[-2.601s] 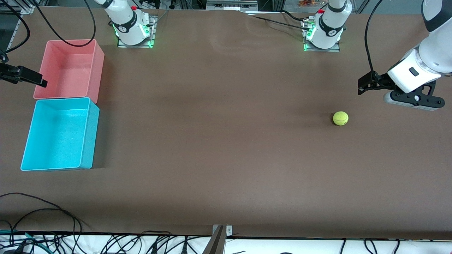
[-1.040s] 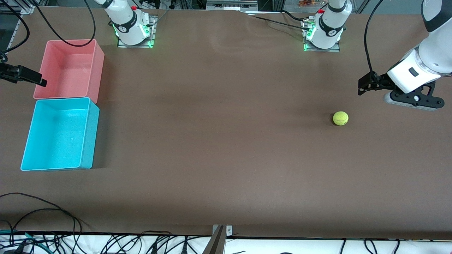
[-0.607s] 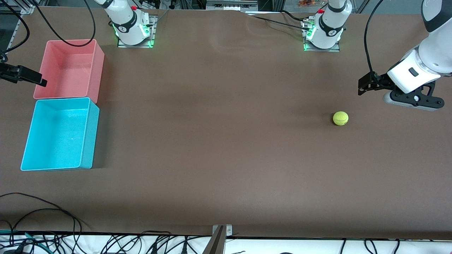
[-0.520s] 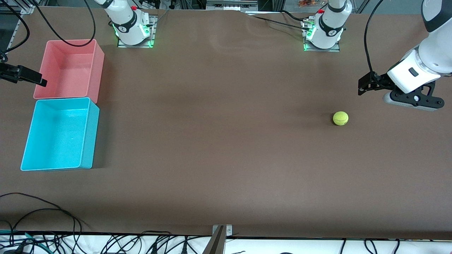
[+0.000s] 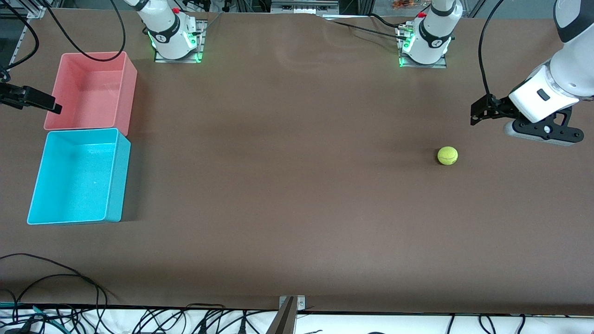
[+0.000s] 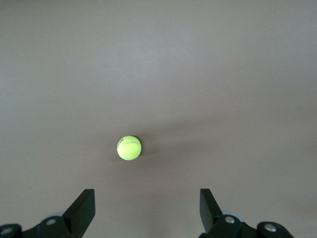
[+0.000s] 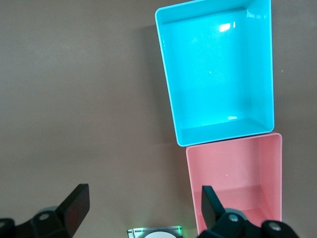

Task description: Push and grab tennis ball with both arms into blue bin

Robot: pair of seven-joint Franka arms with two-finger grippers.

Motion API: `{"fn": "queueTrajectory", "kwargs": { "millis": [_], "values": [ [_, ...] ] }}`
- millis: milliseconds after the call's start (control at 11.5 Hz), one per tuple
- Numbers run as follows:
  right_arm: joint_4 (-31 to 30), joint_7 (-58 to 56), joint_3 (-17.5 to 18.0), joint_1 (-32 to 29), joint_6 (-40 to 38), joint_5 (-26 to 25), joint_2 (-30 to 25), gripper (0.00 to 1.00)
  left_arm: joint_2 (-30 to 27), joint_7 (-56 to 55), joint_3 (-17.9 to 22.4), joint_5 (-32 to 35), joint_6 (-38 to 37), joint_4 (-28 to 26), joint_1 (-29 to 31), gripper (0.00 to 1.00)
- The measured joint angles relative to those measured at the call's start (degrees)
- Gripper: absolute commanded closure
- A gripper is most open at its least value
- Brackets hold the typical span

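The tennis ball [image 5: 447,155] lies on the brown table toward the left arm's end, and shows in the left wrist view [image 6: 129,148] too. My left gripper [image 5: 474,112] hangs open and empty in the air beside the ball, apart from it; its fingers [image 6: 84,208] frame bare table. The blue bin [image 5: 118,176] stands empty at the right arm's end of the table and also shows in the right wrist view [image 7: 218,69]. My right gripper [image 5: 50,106] hovers open and empty at the pink bin's outer edge; its fingers [image 7: 74,206] are wide apart.
A pink bin [image 5: 130,88] of the same size stands empty against the blue bin, farther from the front camera, and appears in the right wrist view [image 7: 233,178]. Cables lie along the table's front edge [image 5: 55,278]. Both arm bases [image 5: 174,39] stand at the back.
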Motion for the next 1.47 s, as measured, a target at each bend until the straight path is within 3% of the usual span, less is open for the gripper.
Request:
{"fn": "queueTrajectory", "kwargs": {
  "millis": [173, 260, 347, 434, 520, 954, 1474],
  "values": [
    [0.0, 0.0, 0.0, 0.0, 0.0, 0.0, 0.0, 0.0, 0.03, 0.01, 0.0, 0.0, 0.0, 0.0, 0.0, 0.53],
    [0.0, 0.0, 0.0, 0.0, 0.0, 0.0, 0.0, 0.0, 0.03, 0.27, -0.01, 0.0, 0.0, 0.0, 0.0, 0.78],
    [0.0, 0.0, 0.0, 0.0, 0.0, 0.0, 0.0, 0.0, 0.03, 1.68, -0.02, 0.0, 0.0, 0.0, 0.0, 0.91],
    [0.0, 0.0, 0.0, 0.0, 0.0, 0.0, 0.0, 0.0, 0.03, 3.79, 0.0, 0.0, 0.0, 0.0, 0.0, 0.96],
    [0.0, 0.0, 0.0, 0.0, 0.0, 0.0, 0.0, 0.0, 0.03, 5.22, 0.03, 0.0, 0.0, 0.0, 0.02, 1.0],
    [0.0, 0.0, 0.0, 0.0, 0.0, 0.0, 0.0, 0.0, 0.06, 13.31, 0.1, 0.08, -0.18, -0.86, 1.31, 1.0],
    [0.0, 0.0, 0.05, 0.03, 0.0, 0.0, 0.0, 0.0, 0.18, 46.59, 0.2, 5.41, 7.84, -8.64, 6.43, 1.0]
  ]
}}
